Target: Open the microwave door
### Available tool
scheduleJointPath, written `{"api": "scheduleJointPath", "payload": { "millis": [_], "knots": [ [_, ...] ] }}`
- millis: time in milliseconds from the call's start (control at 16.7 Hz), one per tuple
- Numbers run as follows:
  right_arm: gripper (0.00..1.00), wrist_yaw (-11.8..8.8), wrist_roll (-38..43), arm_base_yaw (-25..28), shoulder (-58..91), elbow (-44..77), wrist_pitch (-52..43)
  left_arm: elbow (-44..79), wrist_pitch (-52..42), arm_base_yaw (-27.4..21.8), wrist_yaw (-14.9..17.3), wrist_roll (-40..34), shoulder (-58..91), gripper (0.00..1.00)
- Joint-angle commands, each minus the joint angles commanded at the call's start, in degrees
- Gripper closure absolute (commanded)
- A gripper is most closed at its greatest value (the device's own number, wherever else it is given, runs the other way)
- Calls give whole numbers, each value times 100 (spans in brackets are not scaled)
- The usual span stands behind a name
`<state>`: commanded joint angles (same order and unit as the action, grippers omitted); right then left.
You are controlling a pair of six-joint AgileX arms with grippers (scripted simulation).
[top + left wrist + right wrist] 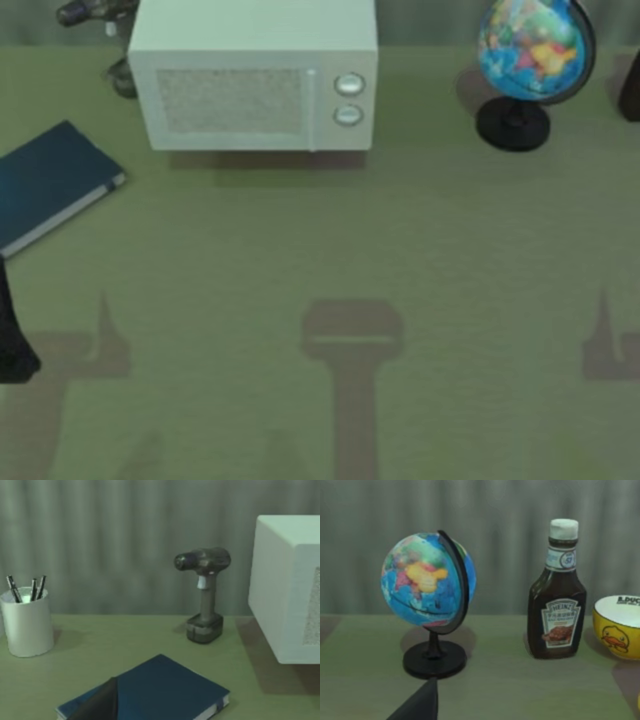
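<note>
One boxy off-white microwave [254, 72] is seen at the table's [320, 300] far edge, left of centre; its flat door [232, 101], with a speckled grey mesh window, sits flush with the front. Two round silver knobs [349, 98] are counted beside it. One matte blue hardcover book [50, 185] lies left, one glossy globe [530, 45] right. Left gripper [100, 705] and right gripper [420, 702]: only a dark tip each is seen, state cannot be told.
</note>
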<state>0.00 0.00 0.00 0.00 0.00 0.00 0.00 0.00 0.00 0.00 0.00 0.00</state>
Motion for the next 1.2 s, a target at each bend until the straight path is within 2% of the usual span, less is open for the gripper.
{"api": "scheduleJointPath", "payload": {
  "millis": [300,540,780,1200],
  "knots": [
    [0,0,0,0,0,0,0,331,-257,-124,-57,-84,349,0],
    [0,0,0,0,0,0,0,1586,-1086,-531,-257,-411,1642,0],
    [0,0,0,0,0,0,0,3717,-2199,-1112,-537,-938,3725,0],
    [0,0,0,0,0,0,0,8440,-4259,-2248,-1068,-2042,7970,0]
  ]
}}
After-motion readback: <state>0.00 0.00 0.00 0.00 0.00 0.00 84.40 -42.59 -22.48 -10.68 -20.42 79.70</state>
